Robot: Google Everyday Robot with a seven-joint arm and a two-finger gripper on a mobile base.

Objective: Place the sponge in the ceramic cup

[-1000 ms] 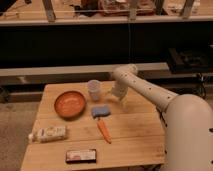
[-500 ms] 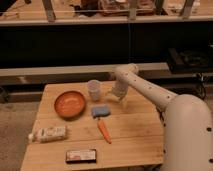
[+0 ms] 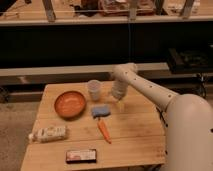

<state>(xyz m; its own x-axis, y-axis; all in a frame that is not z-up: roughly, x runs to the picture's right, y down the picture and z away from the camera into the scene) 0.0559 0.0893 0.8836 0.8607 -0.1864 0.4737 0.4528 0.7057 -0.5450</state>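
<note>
The blue sponge [image 3: 100,110] lies flat near the middle of the wooden table [image 3: 135,130]. Behind it and slightly left stands the pale ceramic cup [image 3: 94,89], upright near the table's far edge. My gripper [image 3: 120,103] hangs at the end of the white arm, just right of the cup and above and right of the sponge, a little apart from both. Nothing shows in its grasp.
A wide orange-red bowl [image 3: 70,104] sits left of the sponge. An orange carrot-shaped thing [image 3: 104,130] lies in front of the sponge. A pale packet [image 3: 49,133] rests at the left edge and a dark flat bar [image 3: 81,155] near the front edge.
</note>
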